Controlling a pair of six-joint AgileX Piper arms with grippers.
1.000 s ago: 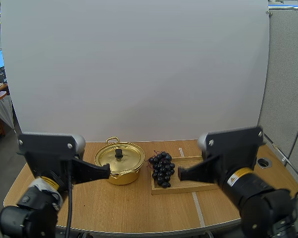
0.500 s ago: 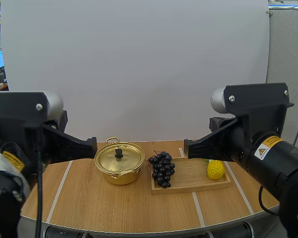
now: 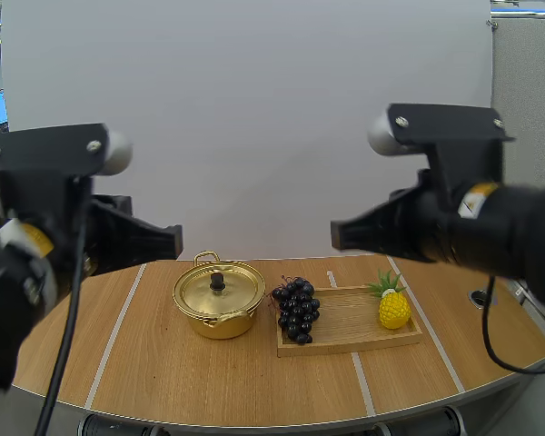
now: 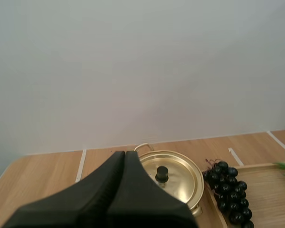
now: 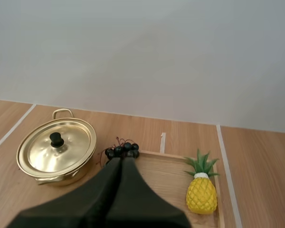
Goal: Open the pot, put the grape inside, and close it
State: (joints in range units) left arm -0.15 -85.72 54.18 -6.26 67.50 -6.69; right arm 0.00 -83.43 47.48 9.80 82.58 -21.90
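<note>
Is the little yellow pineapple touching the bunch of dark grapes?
Apart. In the high view the yellow toy pineapple stands at one end of the wooden tray and the dark grape bunch at the other, bare wood between them.

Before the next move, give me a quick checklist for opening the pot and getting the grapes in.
1. Seating: the lid sits on the gold pot, with its knob unobstructed: ok.
2. Knob grasp: the left gripper is open: not ok, shut, raised above the table.
3. Grape grasp: the right gripper is open: not ok, shut, raised.
4. Access: the bunch of grapes lies uncovered at the wooden tray end nearest the pot: ok.
5. Clearance: the pineapple stands apart from the grapes: ok.
</note>
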